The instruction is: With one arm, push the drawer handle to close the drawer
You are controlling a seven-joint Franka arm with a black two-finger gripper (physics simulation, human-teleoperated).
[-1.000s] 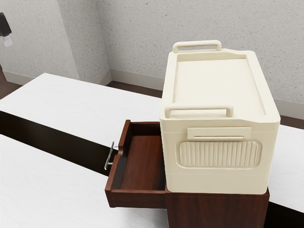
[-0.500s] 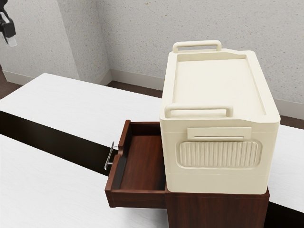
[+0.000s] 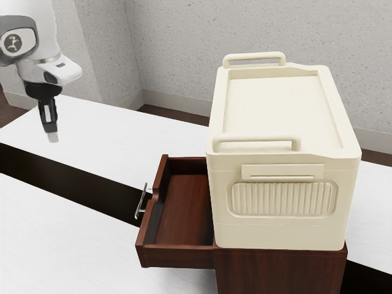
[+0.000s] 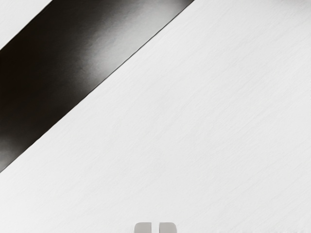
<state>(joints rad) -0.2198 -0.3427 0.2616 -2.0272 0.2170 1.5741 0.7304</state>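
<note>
Step in hand: the approach; pushing has not begun. The drawer (image 3: pixel 184 205) stands well open, drawn out from the dark wooden cabinet (image 3: pixel 278 269) towards 9 o'clock in the exterior view. Its metal handle (image 3: pixel 141 202) is on the outer front panel, facing 9 o'clock. A cream case (image 3: pixel 275 113) sits on top of the cabinet.

The gripper (image 3: pixel 52 138) is well apart from the handle, at about 10 o'clock from it in the exterior view, and appears to hang above the white desk (image 3: pixel 79 226), pointing downwards. It is drawn together and carries nothing: the wrist view gives the fingertips (image 4: pixel 143 227) side by side with a thin gap between them. A dark strip (image 4: pixel 58 63) crosses the wrist view beside the pale surface.

Assessment of the next move: the gripper should travel towards about 4 o'clock in the exterior view and come down to handle height, arriving on the handle's outer side. No grasp appears necessary; the narrow, closed form should serve for pushing. Once contact is made, the push should run towards 3 o'clock, square to the front panel and near the middle of the handle. An off-centre push could skew the drawer, and too high a path could pass over the handle.
</note>
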